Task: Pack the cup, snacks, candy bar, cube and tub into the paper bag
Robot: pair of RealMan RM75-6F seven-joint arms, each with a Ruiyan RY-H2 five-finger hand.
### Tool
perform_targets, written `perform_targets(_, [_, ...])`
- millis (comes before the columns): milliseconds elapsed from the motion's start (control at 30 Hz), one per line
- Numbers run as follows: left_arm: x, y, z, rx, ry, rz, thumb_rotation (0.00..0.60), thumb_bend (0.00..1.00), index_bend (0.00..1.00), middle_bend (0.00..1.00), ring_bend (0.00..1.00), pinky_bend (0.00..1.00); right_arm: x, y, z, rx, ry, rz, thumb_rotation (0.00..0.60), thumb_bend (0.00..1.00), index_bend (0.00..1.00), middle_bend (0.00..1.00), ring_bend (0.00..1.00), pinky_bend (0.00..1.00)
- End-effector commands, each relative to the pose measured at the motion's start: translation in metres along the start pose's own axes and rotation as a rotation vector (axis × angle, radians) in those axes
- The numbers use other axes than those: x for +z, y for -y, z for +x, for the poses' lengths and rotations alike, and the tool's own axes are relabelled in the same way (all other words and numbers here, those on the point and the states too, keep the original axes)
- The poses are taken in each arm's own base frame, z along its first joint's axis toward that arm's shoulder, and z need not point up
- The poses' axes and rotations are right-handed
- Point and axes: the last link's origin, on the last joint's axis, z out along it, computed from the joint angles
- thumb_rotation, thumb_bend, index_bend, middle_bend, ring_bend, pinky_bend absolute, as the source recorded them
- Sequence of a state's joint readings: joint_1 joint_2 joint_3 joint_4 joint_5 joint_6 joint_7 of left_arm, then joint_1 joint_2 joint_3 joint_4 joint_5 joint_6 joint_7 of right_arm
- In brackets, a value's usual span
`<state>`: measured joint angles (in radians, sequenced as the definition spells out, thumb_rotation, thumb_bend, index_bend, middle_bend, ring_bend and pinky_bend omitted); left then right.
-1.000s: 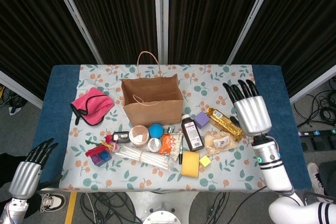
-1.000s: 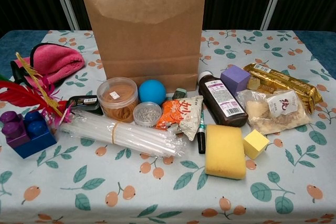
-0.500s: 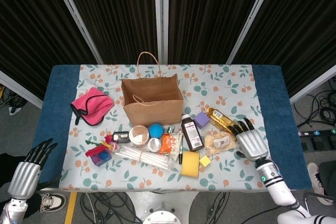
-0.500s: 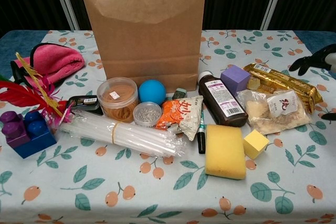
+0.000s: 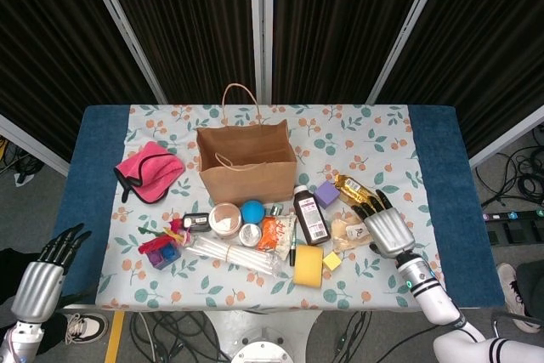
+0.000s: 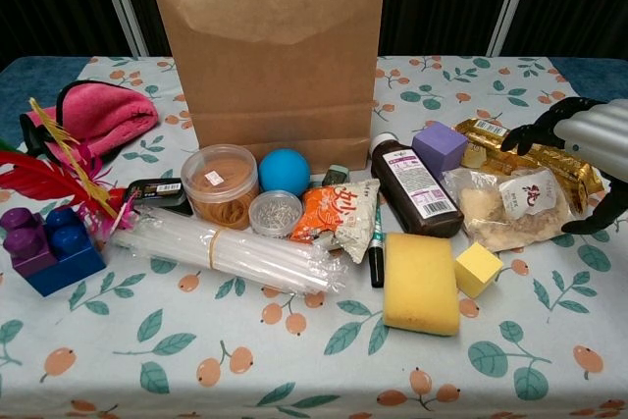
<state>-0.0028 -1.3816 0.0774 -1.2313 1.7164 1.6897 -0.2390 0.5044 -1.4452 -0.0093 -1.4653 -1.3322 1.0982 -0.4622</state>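
The brown paper bag (image 5: 246, 165) (image 6: 267, 46) stands open at the table's middle. In front of it lie a round tub (image 5: 225, 218) (image 6: 219, 183), an orange snack packet (image 5: 276, 232) (image 6: 334, 211), a purple cube (image 5: 327, 193) (image 6: 439, 147), a gold candy bar (image 5: 350, 185) (image 6: 520, 152) and a clear snack bag (image 5: 351, 231) (image 6: 500, 208). My right hand (image 5: 387, 229) (image 6: 591, 142) hovers open at the right, fingers curved over the candy bar and the clear snack bag, holding nothing. My left hand (image 5: 40, 285) hangs open off the table's left front corner.
A pink cloth (image 5: 150, 171), toy blocks with feathers (image 6: 49, 242), bundled straws (image 6: 231, 250), a blue ball (image 6: 285, 171), a small tin (image 6: 275, 211), a dark bottle (image 6: 414, 186), a yellow sponge (image 6: 420, 282) and a small yellow cube (image 6: 477, 268) crowd the table's front.
My right hand has come down and moved left, from above the table's right side to just over the candy bar and clear snack bag. The left hand has stayed put.
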Motion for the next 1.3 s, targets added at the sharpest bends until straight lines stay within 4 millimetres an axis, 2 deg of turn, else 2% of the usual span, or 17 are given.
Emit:
perform_targets(33, [0.0,0.0,0.0,0.0,-0.001,0.001,0.6,0.16,0.18,0.18,0.13,0.2,0.006,0.005,-0.002,-0.011,0.014,0.005,0.6,0.02,0.24,0.26,0.14,0.06])
perform_targets(233, [0.0,0.001,0.0,-0.001,0.004,0.004,0.6,0.16,0.18,0.18,0.13,0.2,0.008,0.008,-0.009,-0.032,0.032,-0.002,0.6,0.07,0.35,0.33,0.2,0.06])
perform_targets(400, [0.0,0.001,0.0,0.001,0.005,0.006,0.6,0.16,0.18,0.18,0.12,0.2,0.009,0.009,-0.006,-0.036,-0.005,-0.009,0.6,0.16,0.54,0.45,0.33,0.11])
perform_targets(500, [0.0,0.001,0.0,0.001,0.005,0.005,0.6,0.16,0.18,0.18,0.12,0.2,0.008,0.009,-0.003,-0.032,-0.034,-0.014,0.6,0.19,0.61,0.51,0.39,0.15])
perform_targets(633, [0.0,0.001,-0.001,0.001,0.007,0.002,0.6,0.16,0.18,0.18,0.13,0.2,0.004,0.006,0.004,-0.018,-0.076,-0.016,0.6,0.23,0.67,0.56,0.44,0.19])
perform_targets(733, [-0.001,0.001,0.0,0.001,0.004,0.001,0.6,0.16,0.18,0.18,0.13,0.2,-0.001,0.003,0.015,-0.002,-0.118,-0.018,0.6,0.24,0.68,0.57,0.45,0.19])
perform_targets(800, [-0.001,0.001,0.0,0.001,0.004,0.002,0.6,0.16,0.18,0.18,0.12,0.2,-0.005,0.001,0.028,0.013,-0.163,-0.02,0.6,0.24,0.68,0.57,0.45,0.19])
perform_targets(867, [-0.001,0.0,0.0,-0.002,0.005,0.001,0.6,0.16,0.18,0.18,0.12,0.2,-0.009,-0.002,0.052,0.025,-0.23,-0.022,0.6,0.24,0.68,0.56,0.45,0.19])
perform_targets(1067, [-0.001,-0.002,-0.001,-0.005,0.008,-0.009,0.6,0.16,0.18,0.18,0.13,0.2,-0.015,-0.006,0.144,0.022,-0.449,-0.026,0.6,0.24,0.69,0.56,0.45,0.19])
perform_targets(1133, [-0.001,-0.003,0.0,-0.005,0.007,-0.012,0.6,0.16,0.18,0.18,0.13,0.2,-0.012,-0.002,0.173,0.013,-0.504,-0.026,0.6,0.24,0.69,0.56,0.45,0.19])
perform_targets(1300, [-0.002,-0.003,0.0,-0.006,0.005,-0.012,0.6,0.16,0.18,0.18,0.13,0.2,0.006,0.019,0.221,0.014,-0.581,-0.004,0.6,0.25,0.69,0.57,0.45,0.2])
